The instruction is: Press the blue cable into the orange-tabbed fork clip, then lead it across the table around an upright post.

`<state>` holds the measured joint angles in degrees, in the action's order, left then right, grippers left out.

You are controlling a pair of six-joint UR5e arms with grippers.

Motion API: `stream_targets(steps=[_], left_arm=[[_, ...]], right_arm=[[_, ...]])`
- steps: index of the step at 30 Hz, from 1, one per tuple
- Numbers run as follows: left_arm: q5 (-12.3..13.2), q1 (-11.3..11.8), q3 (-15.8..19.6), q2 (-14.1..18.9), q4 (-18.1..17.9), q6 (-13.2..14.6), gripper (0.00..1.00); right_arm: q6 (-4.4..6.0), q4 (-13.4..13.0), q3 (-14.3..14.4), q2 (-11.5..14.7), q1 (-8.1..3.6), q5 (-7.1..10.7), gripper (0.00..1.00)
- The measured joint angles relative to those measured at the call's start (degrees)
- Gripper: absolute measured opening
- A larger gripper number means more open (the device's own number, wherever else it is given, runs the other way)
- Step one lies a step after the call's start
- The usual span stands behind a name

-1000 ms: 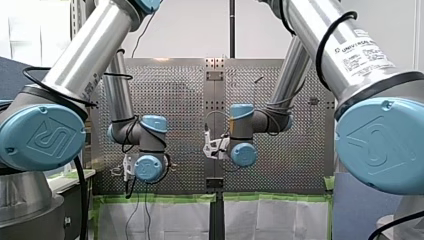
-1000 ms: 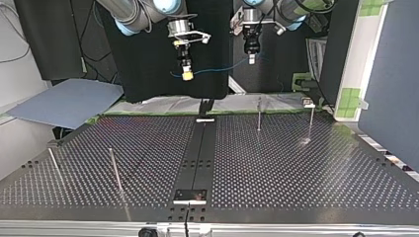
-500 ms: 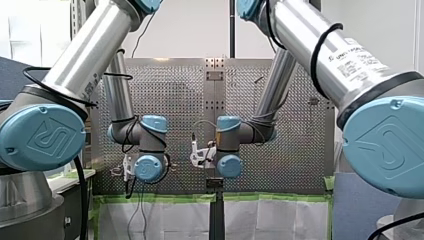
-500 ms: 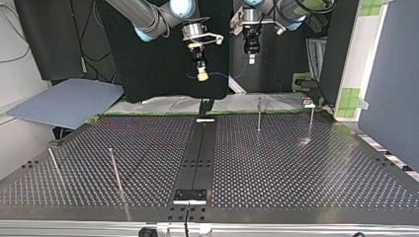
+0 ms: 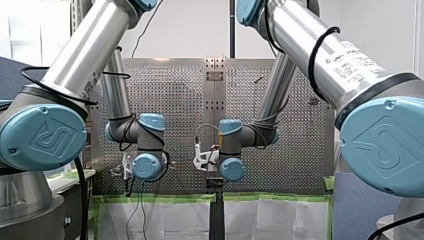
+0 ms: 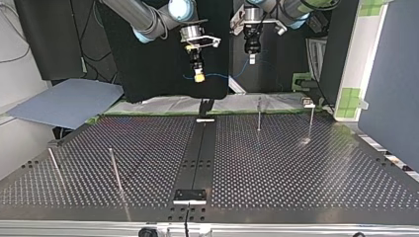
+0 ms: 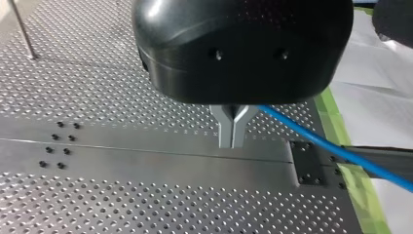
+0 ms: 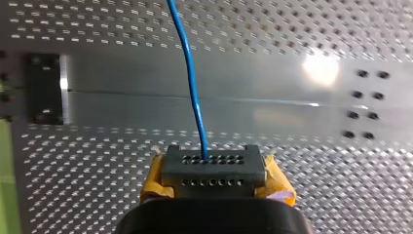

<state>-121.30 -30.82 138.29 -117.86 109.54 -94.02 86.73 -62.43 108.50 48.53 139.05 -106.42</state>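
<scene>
Bright, even light fills the front view: the white wall (image 5: 190, 30) glows, and long highlights run down my left arm (image 5: 90, 50). In the top view the table (image 6: 296, 173) lies dim before a black backdrop (image 6: 163, 64), with one pale glare patch at the foot of a post (image 6: 311, 121). In the right wrist view a hot white spot burns on the table's smooth middle strip (image 8: 146, 105), and the holes smear into streaks toward one side. In the left wrist view my left gripper (image 7: 233, 141) shows a soft sheen on its dark body, and the blue cable (image 7: 331, 148) looks slightly soft.
</scene>
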Motion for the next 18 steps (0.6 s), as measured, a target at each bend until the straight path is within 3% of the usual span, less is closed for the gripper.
stream_targets(steps=[6, 11, 13, 18], left_arm=[[2.7, 1.6, 0.7, 2.7, 1.9, -2.6, 0.01], [5.4, 4.2, 2.8, 5.3, 0.6, -5.3, 0.01], [6.3, 5.1, 3.5, 5.8, -0.3, -6.2, 0.01], [9.1, 7.9, 4.3, 4.9, -2.9, -7.9, 0.01]], right_arm=[[3.01, -1.8, 0.0, 3.1, -0.32, 1.9, 0.0], [5.77, -4.5, -0.7, 5.1, -0.62, 3.61, 0.0], [6.32, -4.9, -1.5, 4.7, -0.69, 3.86, 0.0], [6.52, -4.3, -3.7, 2.7, -0.74, 4.0, 0.0]])
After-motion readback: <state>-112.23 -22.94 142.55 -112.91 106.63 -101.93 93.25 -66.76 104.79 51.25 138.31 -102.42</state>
